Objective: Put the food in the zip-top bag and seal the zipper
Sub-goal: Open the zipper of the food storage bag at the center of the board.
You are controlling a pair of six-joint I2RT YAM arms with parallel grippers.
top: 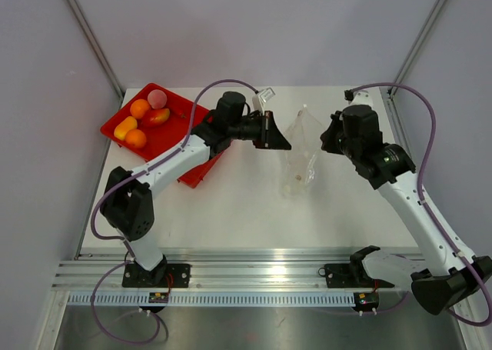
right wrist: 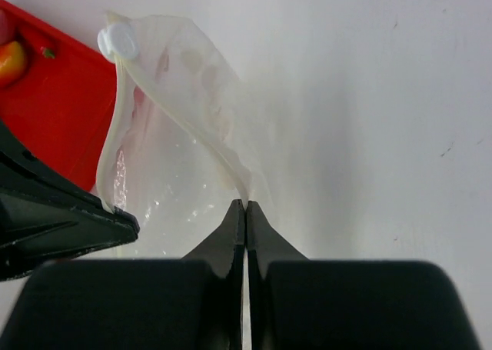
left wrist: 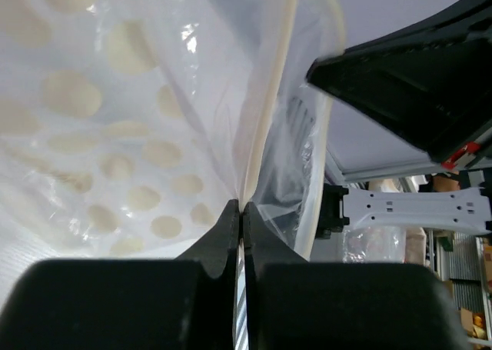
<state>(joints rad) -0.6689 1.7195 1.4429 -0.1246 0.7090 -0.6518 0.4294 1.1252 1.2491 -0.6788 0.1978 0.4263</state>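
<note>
The white bench carries a red tray at its far left, with the tray's right corner hidden under the left arm. The clear bag hangs between the two arms, so thin that its outline is hard to trace. The left pincer is closed on the bag's mouth edge. The right pincer is pinched shut on the opposite edge. Five toy fruits lie in the tray, well apart from the bag.
</note>
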